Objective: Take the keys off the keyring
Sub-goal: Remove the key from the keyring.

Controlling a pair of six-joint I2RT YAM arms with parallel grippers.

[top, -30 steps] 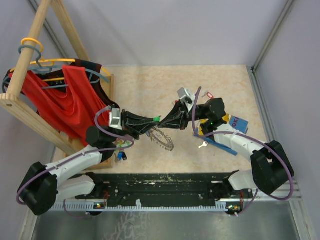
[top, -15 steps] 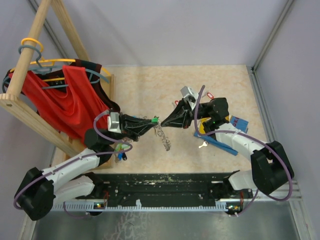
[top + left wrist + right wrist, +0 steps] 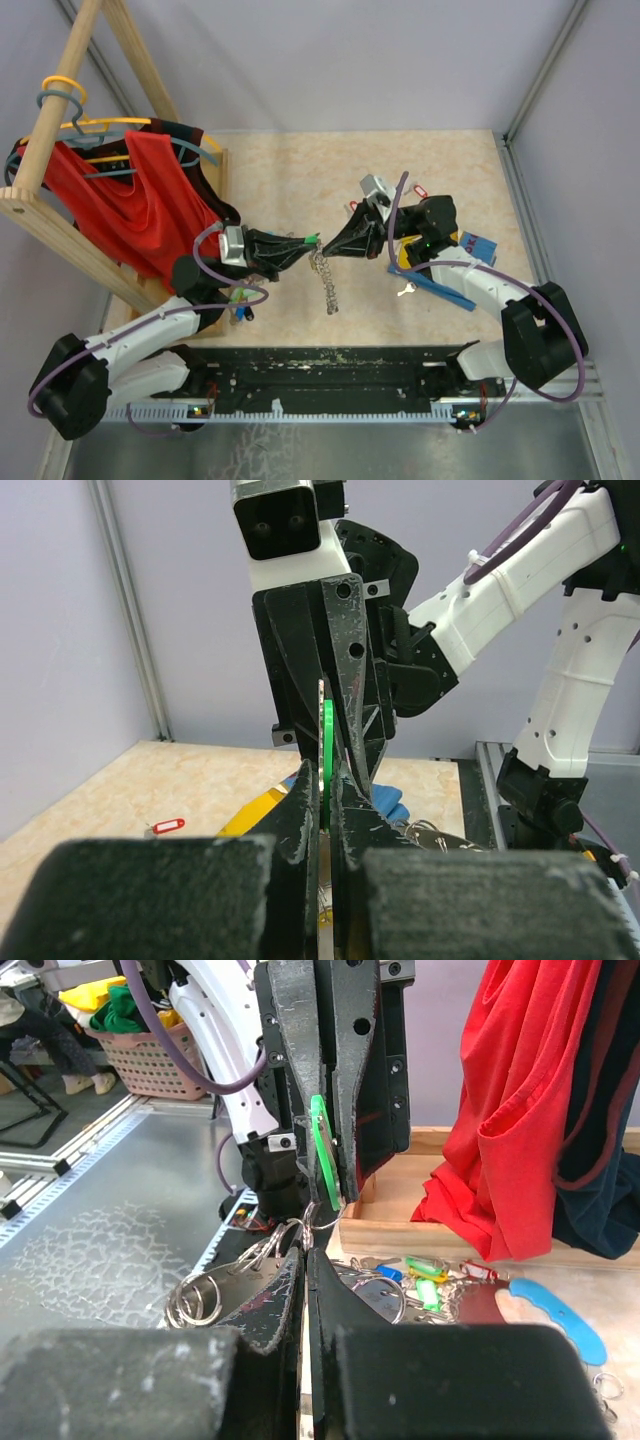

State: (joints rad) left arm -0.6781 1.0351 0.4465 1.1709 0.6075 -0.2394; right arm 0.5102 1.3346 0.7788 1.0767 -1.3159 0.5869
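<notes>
Over the middle of the table my left gripper (image 3: 305, 243) is shut on a key's green tag (image 3: 313, 238), which stands edge-on between the fingers (image 3: 300, 805) in the left wrist view. My right gripper (image 3: 328, 248) meets it tip to tip and is shut on the keyring (image 3: 326, 285). The keyring hangs below both tips as a chain-like strip of silver loops. In the right wrist view its metal plate and loops (image 3: 205, 1295) spread to both sides of my right gripper (image 3: 305, 1255), and the green tag (image 3: 322, 1155) sits in the opposite jaws.
A wooden rack (image 3: 40, 215) with a red garment (image 3: 130, 205) and hangers fills the left. Loose keys with coloured tags (image 3: 240, 298) lie at its base. A red-tagged key (image 3: 418, 190), a white key (image 3: 405, 291), a blue box (image 3: 478, 247) and a blue strip lie by the right arm.
The keyring, a wide loop below the tips a second ago, now hangs straight down as a narrow strip. Both grippers stayed shut, and their meeting point barely shifted.
</notes>
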